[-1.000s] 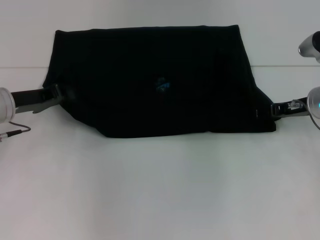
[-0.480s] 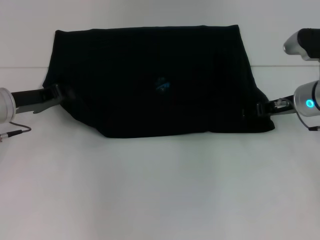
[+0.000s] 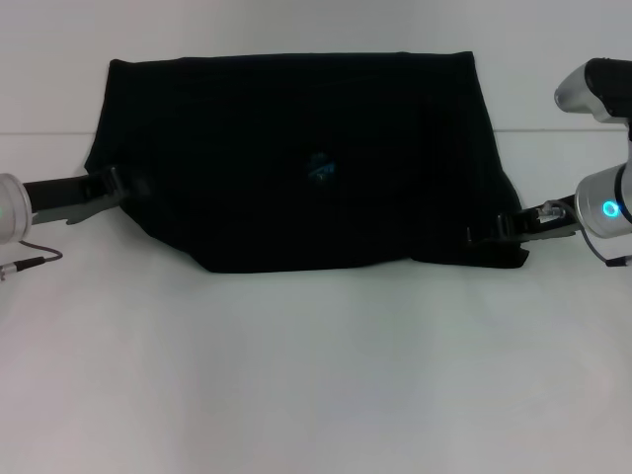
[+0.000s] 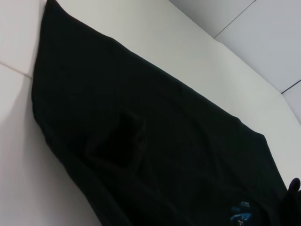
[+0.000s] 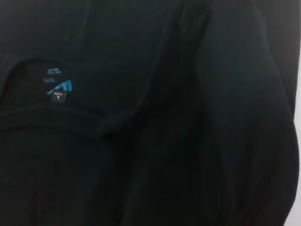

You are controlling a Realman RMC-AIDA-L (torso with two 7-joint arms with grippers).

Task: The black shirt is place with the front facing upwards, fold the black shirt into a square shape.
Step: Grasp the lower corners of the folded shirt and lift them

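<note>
On the far left we see the left hand (image 3: 117, 186) reaching in low and nearly level over the white surface (image 3: 316, 375), its tip at the left edge of the black shirt (image 3: 296, 158); we cannot tell whether its fingers are spread or closed, since dark cloth hides them. A thin cable (image 3: 35, 260) trails on the surface beneath that arm. The black shirt lies partly folded across the far middle of the surface, narrower at the near edge than at the far one, with a small blue neck label (image 3: 320, 168) showing near its centre. In the left wrist view the shirt (image 4: 155, 150) fills most of the picture, with a bunched fold near its edge. In the right wrist view the label (image 5: 57, 88) sits inside the neckline. At the right, the right hand (image 3: 494, 230) stretches in low and horizontal over the shirt's near right corner, and we cannot tell whether it pinches the cloth.
</note>
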